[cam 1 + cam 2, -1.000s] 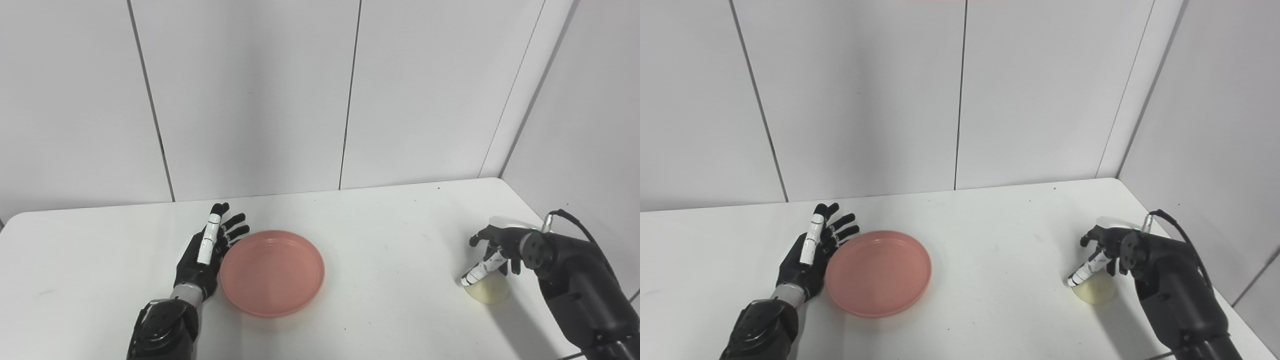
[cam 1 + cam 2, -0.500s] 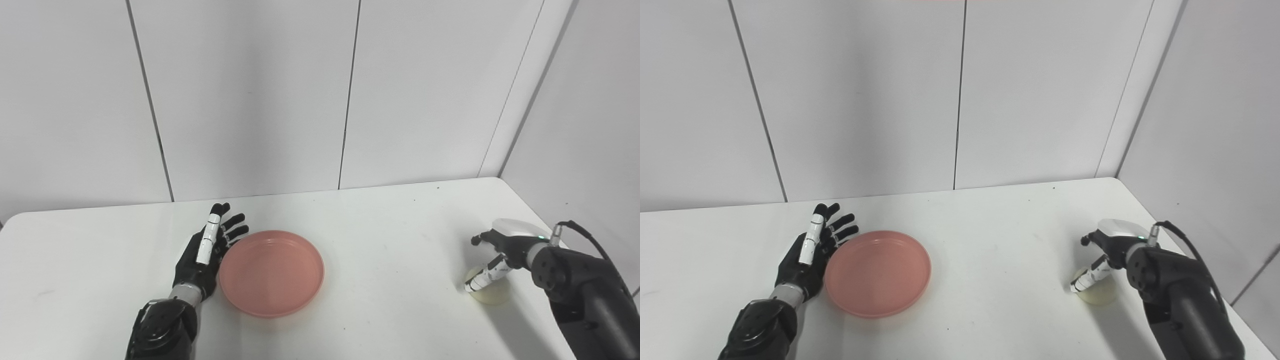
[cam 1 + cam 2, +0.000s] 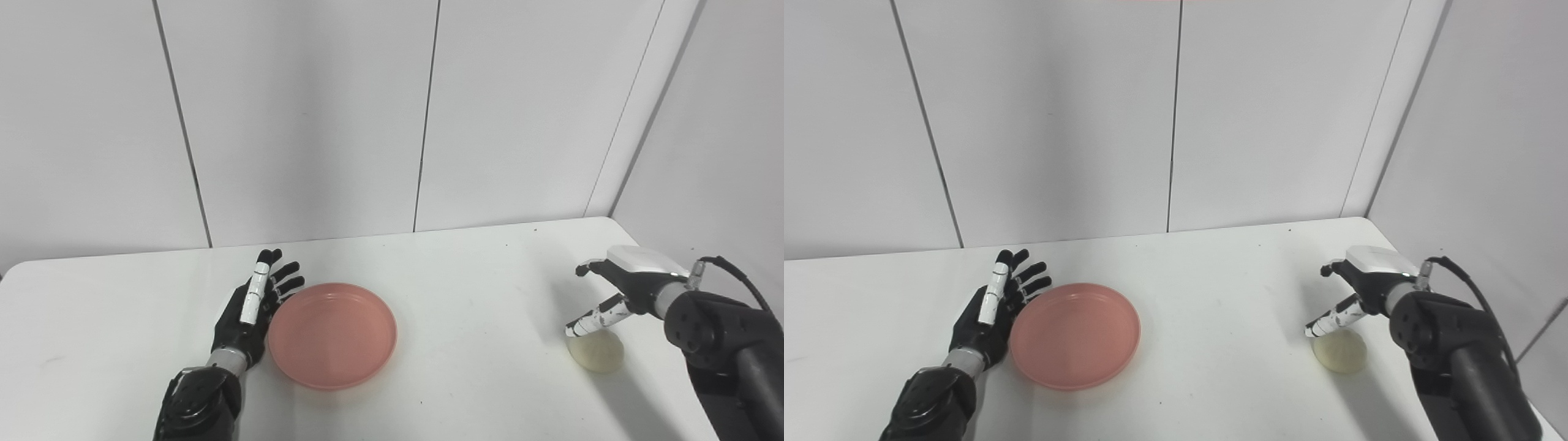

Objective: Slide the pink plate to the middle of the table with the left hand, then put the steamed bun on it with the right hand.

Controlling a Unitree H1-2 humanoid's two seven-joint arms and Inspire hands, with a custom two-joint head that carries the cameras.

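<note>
A: How does the bun look?

B: The pale cream, round steamed bun (image 3: 595, 357) is a smooth low dome with faint pleats on top, sitting on the white table (image 3: 465, 288) near its right edge. It lies bare, with nothing holding it.

A: And the plate?

B: The shallow round pink plastic plate (image 3: 332, 334) has a raised rim and nothing in it. It lies left of the table's middle, well apart from the bun.

A: The hands?

B: The black left hand (image 3: 250, 310) stands on its edge just beside the plate's left rim, fingers straight and spread, holding nothing. Whether it touches the rim, I cannot tell. The right hand (image 3: 614, 289), black with a white back, hovers above the bun, fingers apart, gripping nothing; one black-and-white finger (image 3: 589, 321) points down toward the bun's top.

A: What differs from a second ago?

B: Then the right hand sat low over the bun, half hiding it. It has since lifted and drawn back, so the bun shows whole. The plate, bun and left hand have not moved.
</note>
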